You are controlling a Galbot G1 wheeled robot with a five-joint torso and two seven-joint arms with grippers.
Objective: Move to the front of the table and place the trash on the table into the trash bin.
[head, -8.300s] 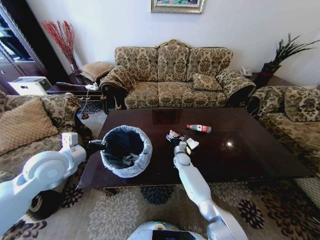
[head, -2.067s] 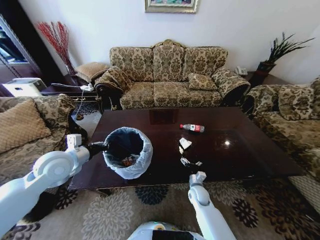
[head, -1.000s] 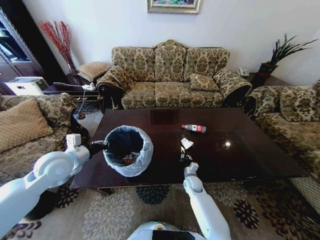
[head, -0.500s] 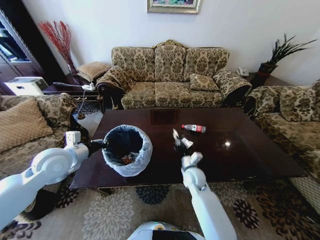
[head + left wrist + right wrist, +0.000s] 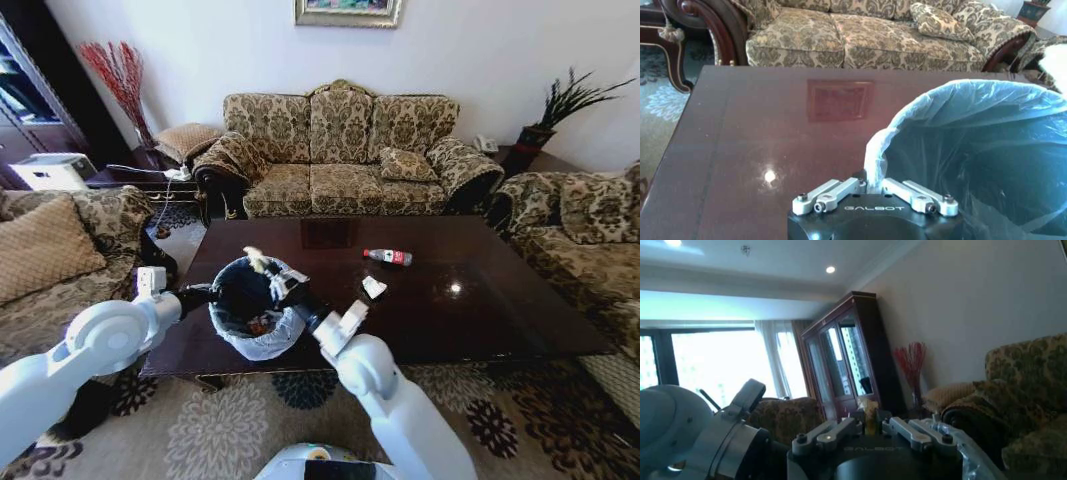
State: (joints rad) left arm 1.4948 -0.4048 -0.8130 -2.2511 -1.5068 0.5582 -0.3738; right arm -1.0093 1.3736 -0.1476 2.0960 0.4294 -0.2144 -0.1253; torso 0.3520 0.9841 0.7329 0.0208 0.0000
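Observation:
The trash bin [image 5: 262, 322], dark with a pale blue bag over its rim, stands on the left part of the dark wooden table [image 5: 480, 320]. My left gripper [image 5: 207, 292] is shut on the bin's bag rim [image 5: 875, 150]. My right gripper [image 5: 272, 278] reaches over the bin's mouth, shut on a crumpled pale scrap of trash [image 5: 257, 259], which also shows between its fingers [image 5: 869, 415]. Another white scrap [image 5: 373, 287] and a small clear bottle with a red label [image 5: 388, 257] lie on the table to the right of the bin. Some scraps sit inside the bin.
A patterned sofa [image 5: 345, 150] stands behind the table, an armchair [image 5: 60, 240] on the left and another sofa [image 5: 590, 230] on the right. Flowered carpet [image 5: 240, 420] lies along the table's near edge. A tall dark cabinet [image 5: 853, 355] stands at the far left.
My right gripper has lifted the scrap from the table's middle and swung it left over the bin. The left arm and the bin have stayed put.

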